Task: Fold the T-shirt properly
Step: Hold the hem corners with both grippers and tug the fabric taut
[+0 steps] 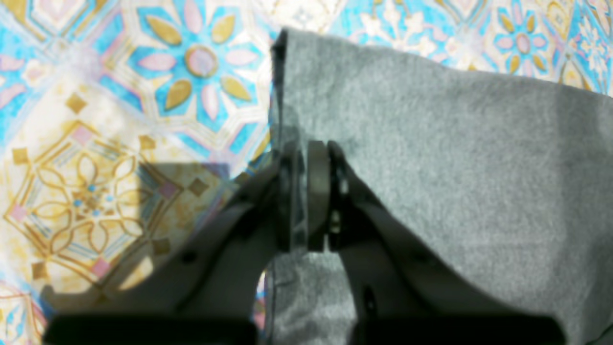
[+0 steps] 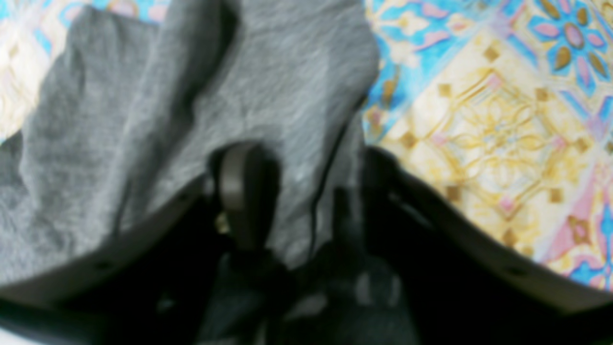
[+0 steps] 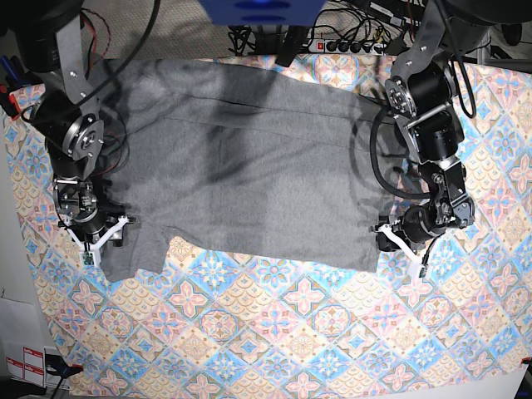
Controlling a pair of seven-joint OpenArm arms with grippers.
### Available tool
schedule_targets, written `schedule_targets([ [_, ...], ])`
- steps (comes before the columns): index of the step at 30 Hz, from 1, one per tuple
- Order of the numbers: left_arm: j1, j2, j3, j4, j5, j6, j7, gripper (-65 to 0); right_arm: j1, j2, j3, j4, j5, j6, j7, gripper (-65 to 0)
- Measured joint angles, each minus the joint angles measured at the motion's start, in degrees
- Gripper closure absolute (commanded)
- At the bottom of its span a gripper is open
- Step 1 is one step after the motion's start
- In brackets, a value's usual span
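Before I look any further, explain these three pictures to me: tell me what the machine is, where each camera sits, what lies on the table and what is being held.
This is a robot with two arms, each ending in a two-fingered gripper. The base view looks straight down at the whole scene; the other two views come from small cameras mounted on each wrist, looking along the fingers.

On the table lies a patterned tablecloth, and spread across it is a grey T-shirt.

The left gripper, on the right side of the overhead picture, is shut on an edge of the shirt; its wrist view shows the fabric pinched between the fingers. The right gripper, on the overhead picture's left, sits at the opposite end of the shirt. Cloth lies between its fingers, but that view is blurred, so I cannot tell whether it grips yet.
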Motion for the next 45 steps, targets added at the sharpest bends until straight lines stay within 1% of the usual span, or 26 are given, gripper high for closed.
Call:
schedule_targets([
  [2,-0.02,0.02,0.02,0.0,-0.02,0.0,-0.02,-3.1,0.39,-0.09,-1.77,-0.37,-0.04,0.04,0.17,-14.1],
  [3,-0.04,0.02,0.07,0.0,-0.02,0.0,-0.04,-3.1,0.39,-0.17,-2.16,-0.39,-0.02,0.04,0.15,-11.6],
  [4,-0.04,0.0,0.04,0.0,0.0,0.02,-0.02,-3.1,0.39,-0.2,-2.23,-0.39,0.0,0.04,0.04,-9.3],
  [6,-0.02,0.02,0.04,0.0,0.02,0.02,-0.02,-3.1,0.42,-0.24,-2.38,0.33,0.0,0.26,-1.53,-6.8],
  [7,-0.04,0.04,0.04,0.0,0.0,0.0,-0.13,-3.1,0.46,-0.48,-2.45,0.9,0.0,0.24,-2.47,-6.2],
  [9,-0.2,0.17,0.44,-0.02,0.2,0.04,-3.04,-3.2,0.39,-1.33,-2.58,2.1,-0.02,-0.26,-3.56,-6.0],
  [10,-0.52,0.11,1.68,-0.11,0.17,0.04,-4.07,-3.2,0.26,-1.53,-2.58,2.47,-0.09,-0.61,-3.72,-6.0],
  [12,-1.97,0.11,3.23,-1.62,-0.11,0.02,-4.13,-3.2,0.2,-1.62,-2.58,2.78,-0.07,-0.59,-3.85,-6.0],
  [15,-3.65,0.5,3.28,-4.46,-0.24,-0.02,-6.01,-3.2,0.22,-1.55,-2.56,2.78,-0.02,-0.55,-3.85,-6.0],
  [18,-3.8,0.15,3.26,-8.11,-0.35,0.0,-11.08,-3.2,0.09,-1.6,-2.45,2.78,-0.02,-0.57,-3.69,-6.0],
  [23,-3.39,-0.13,3.26,-9.35,-0.02,0.24,-11.65,-3.2,0.09,-1.6,-2.49,2.78,-0.02,-0.57,-3.78,-6.0],
  [27,-3.76,-0.94,3.26,-9.33,-0.98,-0.04,-13.64,-3.6,0.09,-1.6,-2.58,2.89,-0.04,-0.57,-3.85,-6.1],
  [28,-3.63,-1.25,3.26,-9.33,-1.09,0.09,-14.6,-5.1,0.09,-1.6,-2.58,2.89,-0.04,-0.59,-3.85,-6.2],
  [29,-3.5,-1.51,3.26,-9.33,-1.38,0.2,-15.47,-8.5,0.09,-1.6,-2.58,2.89,-0.02,-0.59,-3.85,-6.2],
  [32,-3.5,-1.6,3.23,-9.33,-1.4,0.37,-15.47,-24.5,0.09,-1.6,-2.58,2.89,-0.04,-0.57,-3.85,-6.3],
  [34,-3.48,-1.38,3.26,-9.35,-1.38,0.24,-15.47,-33.2,0.09,-1.6,-2.58,2.89,-0.02,-0.57,-3.85,-6.3],
  [35,-3.45,-1.36,3.26,-9.35,-1.31,0.22,-15.45,-34.8,0.09,-1.6,-2.58,2.89,-0.02,-0.57,-3.82,-6.3],
  [45,-2.43,-1.55,3.26,-9.55,-1.4,0.22,-15.67,-34.9,0.09,-1.6,-2.67,2.89,-0.04,-0.57,-3.85,-6.3],
])
